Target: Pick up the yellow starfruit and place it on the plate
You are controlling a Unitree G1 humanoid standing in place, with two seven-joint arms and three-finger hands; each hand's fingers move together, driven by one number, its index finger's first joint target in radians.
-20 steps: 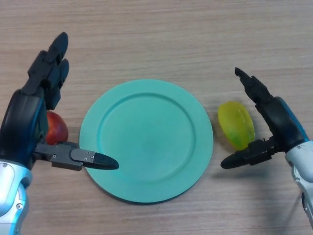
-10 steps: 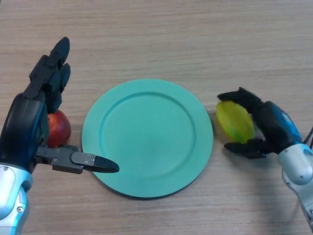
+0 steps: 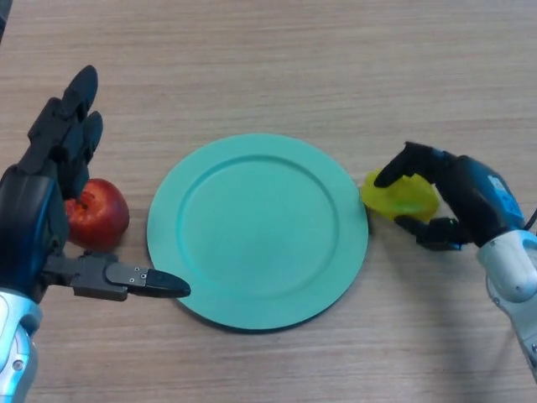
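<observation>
The yellow starfruit (image 3: 400, 197) lies at the right edge of the teal plate (image 3: 258, 231), on the wooden table. My right hand (image 3: 457, 193) is curled round it, fingers over its top and thumb under its near side. Part of the fruit is hidden by the hand. I cannot tell whether it is lifted off the table. My left hand (image 3: 38, 210) is open at the left of the plate, fingers straight and thumb pointing toward the plate rim.
A red apple (image 3: 98, 213) lies on the table between my left hand and the plate's left rim. The wooden table (image 3: 268, 67) stretches beyond the plate.
My right hand has closed round the starfruit and shifted it left toward the plate rim. My left hand has drifted left, uncovering more of the apple.
</observation>
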